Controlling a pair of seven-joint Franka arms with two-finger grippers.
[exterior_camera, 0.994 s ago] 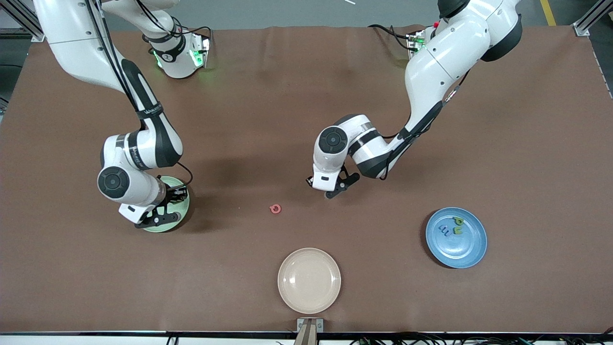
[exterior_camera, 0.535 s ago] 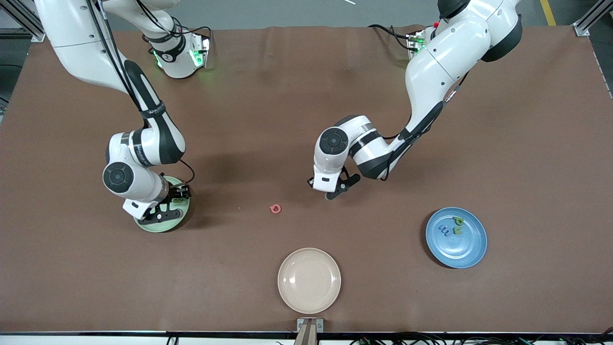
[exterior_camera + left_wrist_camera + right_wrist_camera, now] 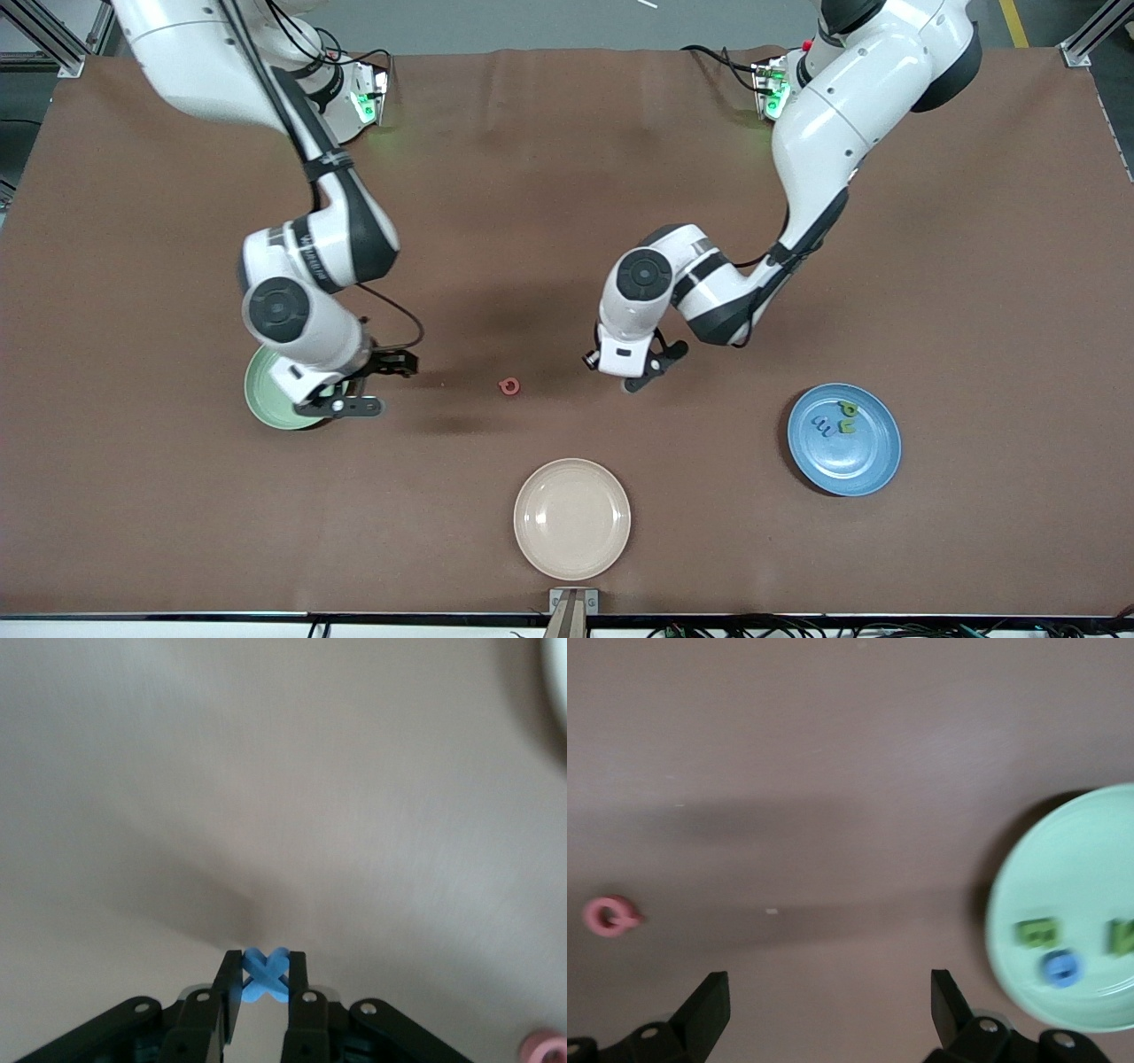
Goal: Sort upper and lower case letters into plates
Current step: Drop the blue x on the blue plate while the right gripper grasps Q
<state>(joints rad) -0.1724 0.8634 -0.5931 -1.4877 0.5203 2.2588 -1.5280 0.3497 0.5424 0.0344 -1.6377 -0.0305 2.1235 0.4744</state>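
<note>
My left gripper (image 3: 640, 369) is shut on a small blue X-shaped letter (image 3: 264, 974), low over the bare table between the pink-red letter (image 3: 509, 386) and the blue plate (image 3: 864, 461). That plate holds two green letters (image 3: 849, 410) and a blue one (image 3: 826, 427). My right gripper (image 3: 376, 385) hangs open and empty over the table just beside the mint green plate (image 3: 264, 403), on the side toward the pink-red letter. The right wrist view shows the mint plate (image 3: 1081, 850) with two green letters (image 3: 1036, 932) and a round blue one (image 3: 1061, 967), plus the pink-red letter (image 3: 609, 916).
A cream plate (image 3: 572, 518) with nothing on it sits near the table's front edge, nearer the front camera than the pink-red letter. The right arm's wrist hides part of the mint plate in the front view. Brown table cover spreads all round.
My right gripper opened wide and swung off the mint plate toward the table's middle. My left gripper closed on the blue X and shifted slightly toward the front camera.
</note>
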